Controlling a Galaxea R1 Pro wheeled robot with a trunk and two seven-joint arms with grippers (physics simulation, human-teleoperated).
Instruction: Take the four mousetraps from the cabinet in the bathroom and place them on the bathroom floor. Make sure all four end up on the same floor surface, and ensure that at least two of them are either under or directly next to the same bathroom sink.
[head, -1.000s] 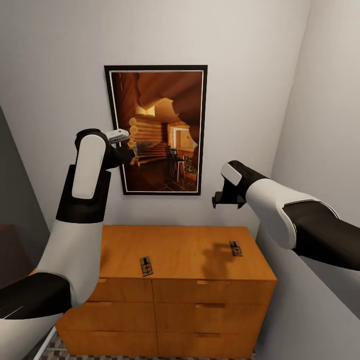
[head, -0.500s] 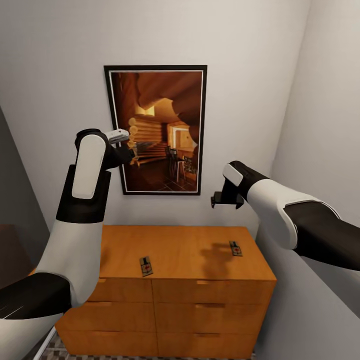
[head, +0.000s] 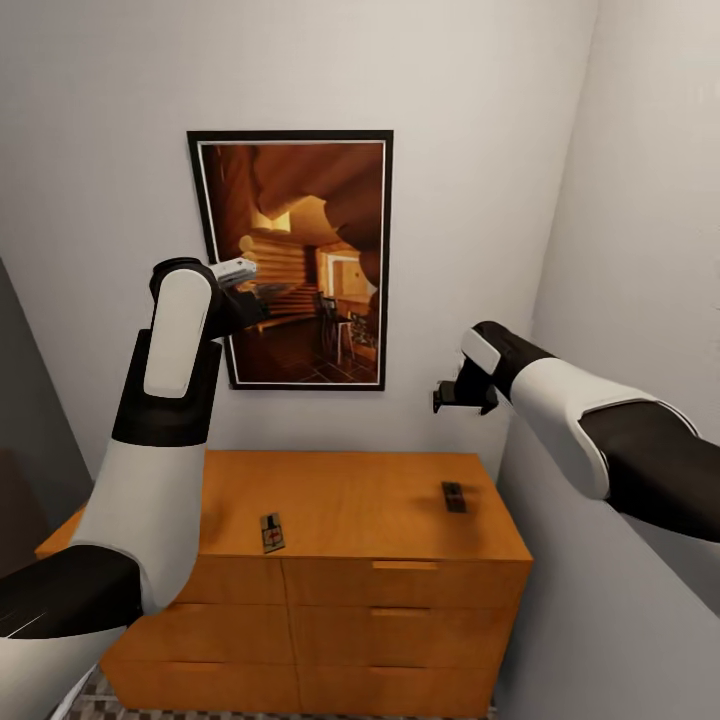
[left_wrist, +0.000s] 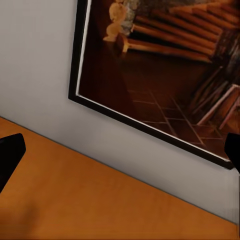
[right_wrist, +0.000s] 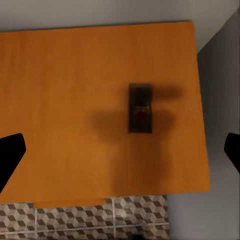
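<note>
Your right claw (head: 452, 398) hangs in the air above the right end of the cabinet (head: 340, 490), fingers spread wide and empty; in the right wrist view the two dark fingertips sit far apart at the frame's edges with the wood between them. Your left claw (head: 250, 290) is raised high in front of the framed picture (head: 290, 260) on the wall, its fingers likewise apart and holding nothing. Two mousetraps lie flat on the cabinet top: one (head: 271, 532) near the front edge, left of centre, and the other (head: 453, 496) close to the right edge, roughly below the right claw and darkened by its shadow (right_wrist: 140, 107). The other two are not visible here. You appear to be at the pick-up step, with nothing grasped yet. Next, lower the right claw straight down over the right-hand trap, line the fingers across its narrow sides, and close. A strip of patterned bathroom floor (right_wrist: 85, 220) shows beyond the cabinet's front.
</note>
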